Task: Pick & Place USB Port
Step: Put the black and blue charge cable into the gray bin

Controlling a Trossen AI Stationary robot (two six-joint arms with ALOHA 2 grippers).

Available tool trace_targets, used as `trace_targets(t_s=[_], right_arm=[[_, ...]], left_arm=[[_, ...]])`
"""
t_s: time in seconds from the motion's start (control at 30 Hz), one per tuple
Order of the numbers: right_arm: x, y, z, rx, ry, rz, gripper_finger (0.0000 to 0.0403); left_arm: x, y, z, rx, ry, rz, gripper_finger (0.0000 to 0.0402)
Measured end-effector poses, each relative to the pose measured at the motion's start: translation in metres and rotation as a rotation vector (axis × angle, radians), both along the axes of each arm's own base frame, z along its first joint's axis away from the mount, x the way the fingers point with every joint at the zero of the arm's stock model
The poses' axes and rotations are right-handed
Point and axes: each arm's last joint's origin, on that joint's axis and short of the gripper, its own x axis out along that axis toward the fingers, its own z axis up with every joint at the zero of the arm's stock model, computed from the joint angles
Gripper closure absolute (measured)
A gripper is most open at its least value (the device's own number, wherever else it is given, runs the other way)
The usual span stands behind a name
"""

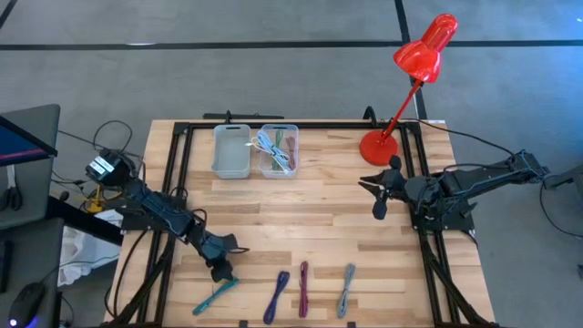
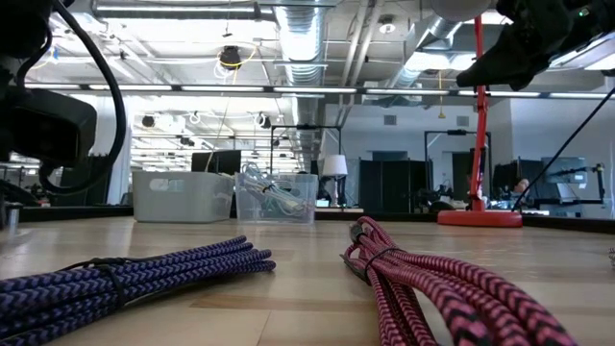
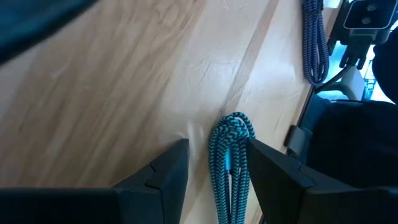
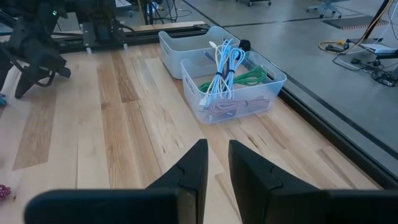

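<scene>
- From above, we see a wooden bench (image 1: pixel 301 232) with two bins at its far edge: a grey bin (image 1: pixel 231 150) and, beside it, a clear bin (image 1: pixel 278 151) holding bundled cables. A red desk lamp (image 1: pixel 405 87) stands at the far right corner. Along the near edge lie four coiled USB cables: teal (image 1: pixel 215 295), purple (image 1: pixel 277 296), maroon (image 1: pixel 303 288), grey (image 1: pixel 347 290). The left gripper (image 1: pixel 221 270) sits low over the teal cable's end. The right gripper (image 1: pixel 381 191) waits near the lamp base.
- At bench level, we see the purple cable (image 2: pixel 125 279) and maroon cable (image 2: pixel 442 288) close up, with the bins behind.
- From the left wrist, the fingers (image 3: pixel 161 171) stand wide, straddling the teal cable's looped end (image 3: pixel 231 155), not yet closed on it.
- From the right wrist, the fingers (image 4: pixel 193 168) are narrow, nearly together, holding nothing, pointed toward the clear bin (image 4: pixel 233 84).
</scene>
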Motion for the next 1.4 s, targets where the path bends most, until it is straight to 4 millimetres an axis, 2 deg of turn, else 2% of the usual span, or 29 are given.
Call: trace_targets(t_s=[0.4,0.53,0.73,0.83,1.1,1.4], right_arm=[[0.000,0.000,0.000,0.000,0.000,0.000,0.0345],[0.000,0.000,0.000,0.000,0.000,0.000,0.0345],[0.000,0.000,0.000,0.000,0.000,-0.001,0.0345],[0.000,0.000,0.000,0.000,0.000,-0.001,0.0345],[0.000,0.000,0.000,-0.001,0.000,-0.004,0.0345],[-0.001,0.000,-0.001,-0.004,0.015,-0.004,0.0345]], left_arm=[[-0.001,-0.011,-0.005,0.013,-0.022,-0.021,0.0247],[-0.003,-0.014,-0.008,0.033,-0.019,-0.022,0.0285],[-0.005,-0.016,-0.009,0.040,-0.022,-0.029,0.0380],[-0.005,-0.016,-0.009,0.062,-0.046,-0.030,0.0391],[0.000,-0.011,-0.001,0.222,-0.271,0.028,0.0395],[0.005,0.009,0.034,0.355,-0.553,0.089,0.0398]])
